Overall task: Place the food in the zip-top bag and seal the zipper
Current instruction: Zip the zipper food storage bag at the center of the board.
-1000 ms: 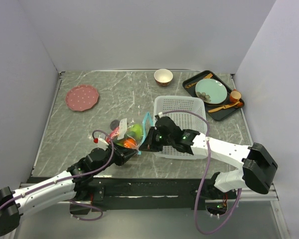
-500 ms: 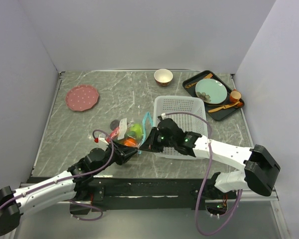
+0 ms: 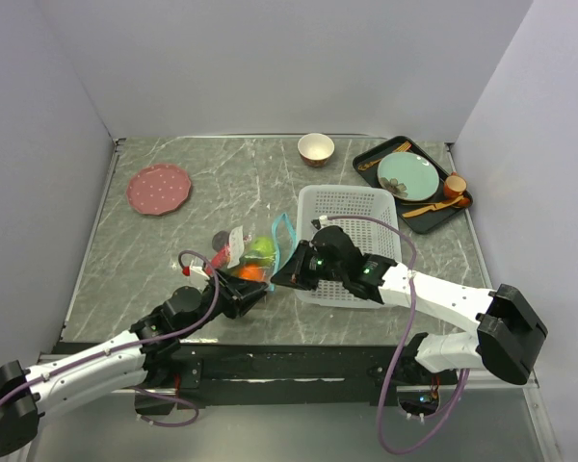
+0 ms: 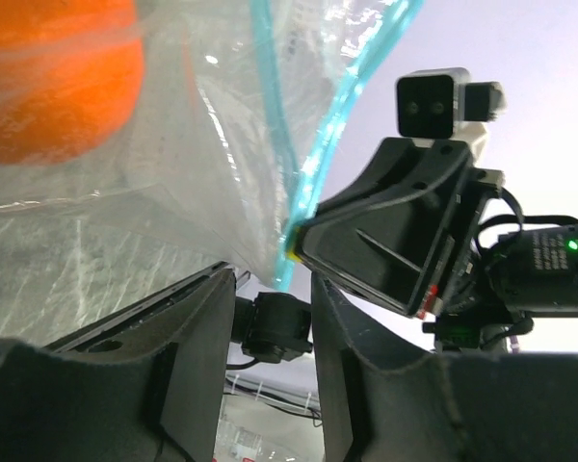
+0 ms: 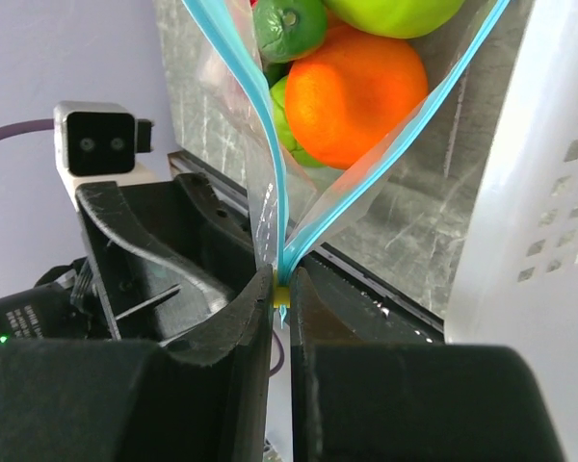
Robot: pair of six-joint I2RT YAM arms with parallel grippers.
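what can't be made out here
Right wrist view: what the small yellow piece in the right gripper is; jaws hide most.
Top view: which toy food pieces fill the bag; too small.

zip-top bag (image 3: 239, 252): clear soft film, crumpled around its load; sits near the middle of the table, mouth turned right.

zipper (image 5: 262, 125): teal-blue strip along the mouth. unsealed, its two halves spread in a v and meeting only at the near end, where the right gripper (image 5: 281, 289) pinches them.

food: inside the bag, close to the mouth. orange (image 5: 352, 87), green apple (image 5: 405, 10), small green fruit (image 5: 287, 24); remainder unclear.
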